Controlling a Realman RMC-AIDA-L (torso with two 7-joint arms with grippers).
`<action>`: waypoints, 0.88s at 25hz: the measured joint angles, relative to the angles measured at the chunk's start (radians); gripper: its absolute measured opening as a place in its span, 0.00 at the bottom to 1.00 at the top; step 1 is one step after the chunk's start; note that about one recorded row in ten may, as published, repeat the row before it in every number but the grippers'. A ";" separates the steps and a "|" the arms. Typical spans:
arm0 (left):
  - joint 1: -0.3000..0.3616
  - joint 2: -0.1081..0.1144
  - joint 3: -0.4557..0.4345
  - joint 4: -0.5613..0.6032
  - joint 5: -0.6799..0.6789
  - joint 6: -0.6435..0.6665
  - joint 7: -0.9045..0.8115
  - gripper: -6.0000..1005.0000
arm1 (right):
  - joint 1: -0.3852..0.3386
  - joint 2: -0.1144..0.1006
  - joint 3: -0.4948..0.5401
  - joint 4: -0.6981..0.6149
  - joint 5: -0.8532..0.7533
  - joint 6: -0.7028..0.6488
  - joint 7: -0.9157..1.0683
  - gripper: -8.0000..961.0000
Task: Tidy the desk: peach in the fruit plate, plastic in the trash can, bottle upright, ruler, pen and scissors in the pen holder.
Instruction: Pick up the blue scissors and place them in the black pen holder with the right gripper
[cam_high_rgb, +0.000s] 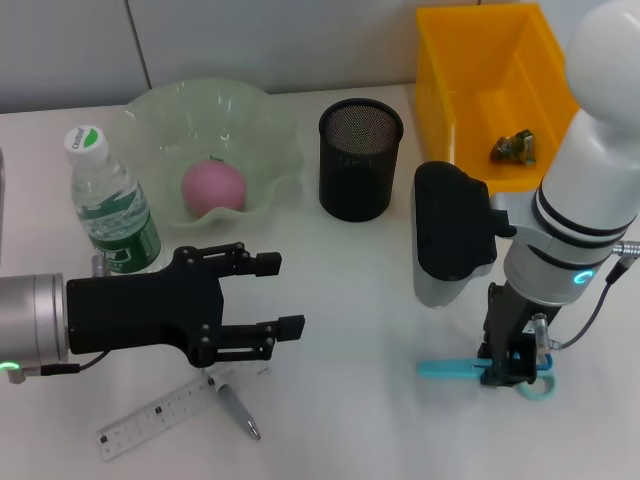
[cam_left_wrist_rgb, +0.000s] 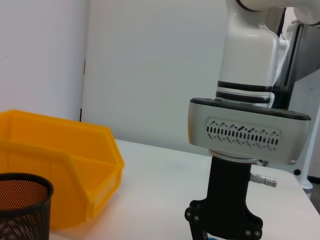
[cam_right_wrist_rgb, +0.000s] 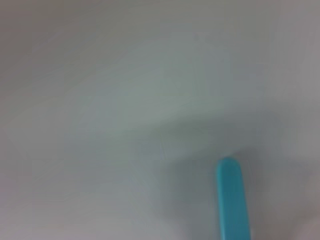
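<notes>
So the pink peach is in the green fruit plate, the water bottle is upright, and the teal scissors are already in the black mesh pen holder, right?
Not quite. The teal scissors are in the right gripper; the head view shows the black mesh pen holder empty. The pink peach is in the green fruit plate, and the water bottle is upright.

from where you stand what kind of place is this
Likely a lab desk staged for a tidying trial: a plain white table against a bare wall, holding desk items such as a mesh pen holder, a ruler and an orange bin serving as trash can.
</notes>
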 joint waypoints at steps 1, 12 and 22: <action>0.000 0.000 -0.003 0.000 0.000 0.001 0.000 0.77 | 0.000 0.000 0.003 -0.002 0.001 0.000 0.001 0.23; 0.001 0.000 -0.011 -0.001 0.000 0.012 0.001 0.77 | -0.001 -0.006 0.086 -0.185 -0.058 -0.031 0.003 0.24; 0.000 0.000 -0.018 -0.004 0.000 0.012 0.013 0.77 | -0.002 -0.006 0.101 -0.344 -0.171 -0.035 0.003 0.25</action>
